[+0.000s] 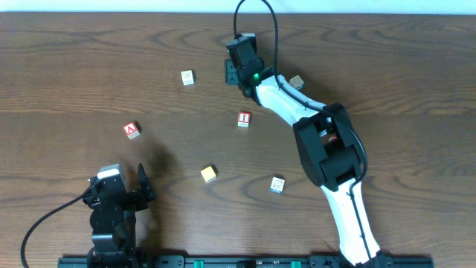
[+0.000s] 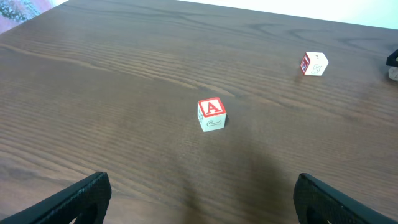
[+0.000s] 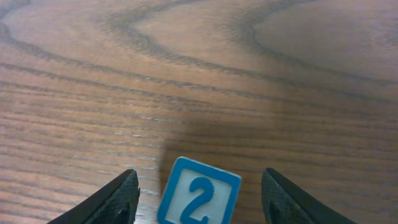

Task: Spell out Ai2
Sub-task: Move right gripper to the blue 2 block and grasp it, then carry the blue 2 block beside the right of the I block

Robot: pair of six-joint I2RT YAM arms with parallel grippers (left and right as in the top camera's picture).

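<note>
The red "A" block (image 1: 132, 129) lies at the left of the table and shows in the left wrist view (image 2: 212, 114). The red "I" block (image 1: 243, 119) lies near the middle, out of the left wrist view (image 2: 313, 63). The blue "2" block (image 3: 199, 199) stands on the table between the fingers of my right gripper (image 3: 198, 175), which is open around it without touching. In the overhead view the right gripper (image 1: 238, 68) is at the far centre and hides that block. My left gripper (image 1: 123, 182) (image 2: 202, 193) is open and empty, near the front left, short of the "A" block.
A white block (image 1: 187, 77) lies at the far left of centre. A tan block (image 1: 296, 82) lies by the right arm. A yellow block (image 1: 209, 174) and a pale blue block (image 1: 277, 184) lie nearer the front.
</note>
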